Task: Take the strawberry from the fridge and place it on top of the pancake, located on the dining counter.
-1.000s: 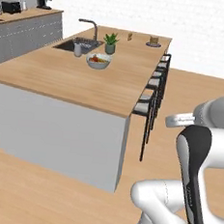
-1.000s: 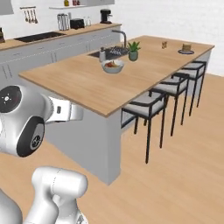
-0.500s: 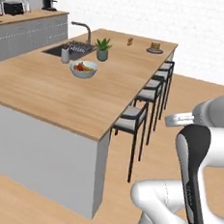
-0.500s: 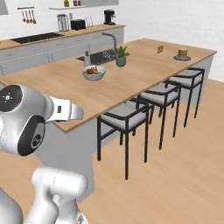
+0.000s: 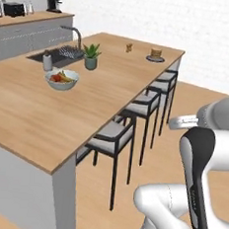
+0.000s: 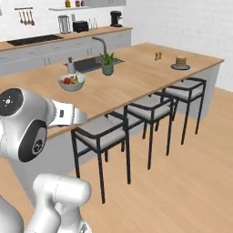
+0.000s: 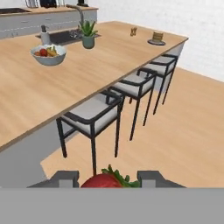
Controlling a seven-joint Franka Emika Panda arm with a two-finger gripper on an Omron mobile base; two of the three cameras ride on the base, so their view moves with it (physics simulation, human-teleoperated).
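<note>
Item: remote check, carry stage, read left to right across the hand view.

1. Bowl (image 7: 48,54), white, holding fruit, on the counter (image 7: 39,96) at the left. I judge it no obstacle while I keep to the stool side.
2. Potted plant (image 7: 89,35) and tap (image 7: 78,11) beyond it, by the sink. Clear of my route.
3. End effector (image 7: 107,178), at the bottom edge: narrow, its two tips closed on the strawberry (image 7: 103,181). The strawberry is therefore in my grip, low and well short of the counter's far end.
4. Stools (image 7: 94,114), three in a row under the counter edge. Risk: I think the base or the folded arm could clip a stool frame if I drive in too tight.
5. Shakers (image 7: 133,31), two, small, near the far end. Risk: a careless reach could knock them over.
6. Pancake (image 7: 157,36) on a dark plate (image 7: 156,43), far right end of the counter. Risk: the fruit is round, so released from too high I expect it to roll off the stack.

Hidden or unclear:
- Only the top of the strawberry shows; the lower part and the contact with the tips are cut off, so I cannot judge how firm the hold is.
- The pancake is too small here to tell whether its top is flat.
</note>
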